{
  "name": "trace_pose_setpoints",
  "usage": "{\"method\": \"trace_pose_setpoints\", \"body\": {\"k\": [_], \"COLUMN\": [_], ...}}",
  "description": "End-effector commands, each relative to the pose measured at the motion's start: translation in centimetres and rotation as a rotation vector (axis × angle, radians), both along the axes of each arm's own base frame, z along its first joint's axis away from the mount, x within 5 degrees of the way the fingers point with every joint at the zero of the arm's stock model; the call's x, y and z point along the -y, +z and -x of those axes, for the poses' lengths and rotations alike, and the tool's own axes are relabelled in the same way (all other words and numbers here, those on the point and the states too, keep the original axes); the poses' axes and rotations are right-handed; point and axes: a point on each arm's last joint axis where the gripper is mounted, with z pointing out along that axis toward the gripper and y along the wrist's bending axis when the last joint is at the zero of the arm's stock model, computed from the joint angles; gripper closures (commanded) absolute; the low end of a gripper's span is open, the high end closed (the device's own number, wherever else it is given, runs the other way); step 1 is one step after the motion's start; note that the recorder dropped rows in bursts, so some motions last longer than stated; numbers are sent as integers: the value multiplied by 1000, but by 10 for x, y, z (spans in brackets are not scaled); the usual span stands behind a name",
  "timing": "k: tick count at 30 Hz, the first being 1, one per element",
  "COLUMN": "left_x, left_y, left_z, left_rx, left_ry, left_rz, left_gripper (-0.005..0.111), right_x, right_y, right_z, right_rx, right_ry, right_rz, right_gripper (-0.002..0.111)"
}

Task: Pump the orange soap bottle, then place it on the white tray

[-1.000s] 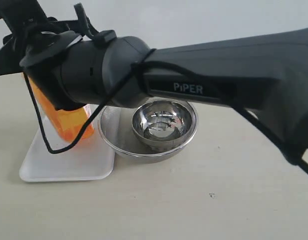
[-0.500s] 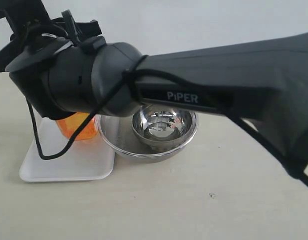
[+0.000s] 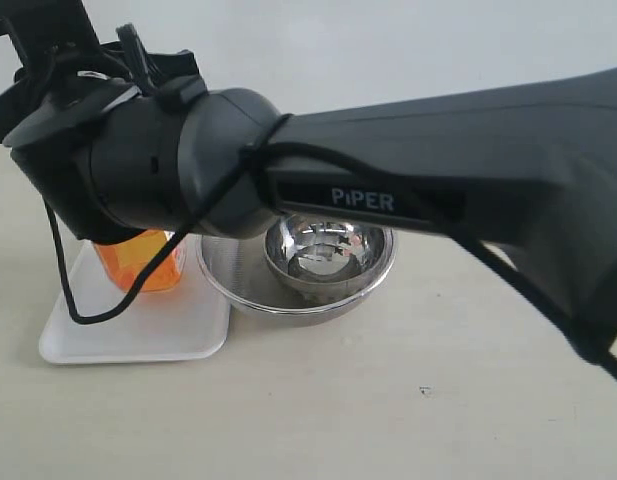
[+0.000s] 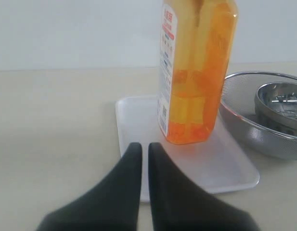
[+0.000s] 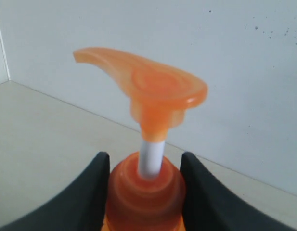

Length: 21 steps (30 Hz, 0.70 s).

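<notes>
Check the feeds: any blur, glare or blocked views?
Exterior view: the right arm fills the frame, hiding most of the orange soap bottle; reflections in the steel bowl. Left wrist view: left gripper blurred, bottle sharp. Right wrist view: pump head slightly soft.

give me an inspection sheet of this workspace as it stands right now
surface: pale beige table, one small dark speck
job's things: orange soap bottle upright on the white tray; pump head raised, white stem showing
clutter: steel bowl nested in a mesh bowl, right beside the tray
grippers: right gripper closed on the bottle's collar; left gripper nearly closed, empty, apart from the bottle
cables: black cable hangs in a loop in front of the tray
surroundings: plain white wall; nothing else seen
</notes>
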Motion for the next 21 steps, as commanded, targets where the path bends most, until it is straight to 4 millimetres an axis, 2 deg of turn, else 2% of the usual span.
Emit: {"method": "trace_pose_setpoints", "body": {"k": [1,21], "left_x": [0,0], "left_y": [-1,-1], "left_z": [0,0], "left_rx": [-2,-2], "left_ry": [-1,-1], "left_rz": [5,5], "left_gripper": [102,102], "right_x": [7,3], "right_y": [27,26], "right_z": [1,3], "right_rx": [81,67], "right_ry": [-12,35], "right_rz": [-20,-24], "right_gripper": [108,108]}}
